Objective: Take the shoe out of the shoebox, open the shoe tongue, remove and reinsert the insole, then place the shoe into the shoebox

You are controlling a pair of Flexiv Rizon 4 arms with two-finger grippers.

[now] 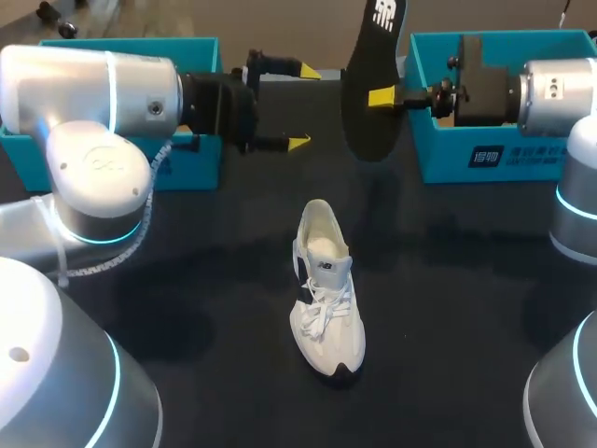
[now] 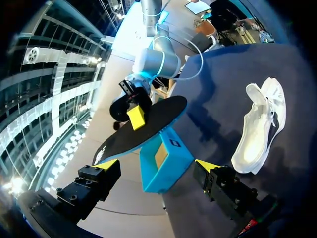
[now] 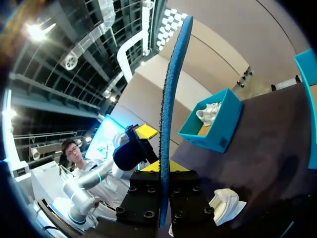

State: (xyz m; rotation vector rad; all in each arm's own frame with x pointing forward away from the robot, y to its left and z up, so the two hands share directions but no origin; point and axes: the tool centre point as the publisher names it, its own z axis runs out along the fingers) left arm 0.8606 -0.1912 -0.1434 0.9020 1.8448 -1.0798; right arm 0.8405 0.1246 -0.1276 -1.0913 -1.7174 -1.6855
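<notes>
A white shoe (image 1: 326, 289) stands on the black table in the middle, toe toward the near edge; it also shows in the left wrist view (image 2: 260, 126) and the right wrist view (image 3: 225, 206). My right gripper (image 1: 380, 96) is shut on the black insole (image 1: 371, 84), held upright above the table's far middle. In the right wrist view the insole (image 3: 171, 109) is edge-on between that gripper's fingers (image 3: 163, 166). My left gripper (image 1: 302, 107) is open just left of the insole, touching nothing. From the left wrist, the insole (image 2: 148, 126) hangs ahead of its spread tips (image 2: 157, 164).
A teal shoebox (image 1: 198, 51) sits at the far left behind my left arm, with another white shoe (image 3: 208, 113) inside it. A second teal shoebox (image 1: 438, 149) stands at the far right, under my right wrist. Bare black tabletop surrounds the shoe.
</notes>
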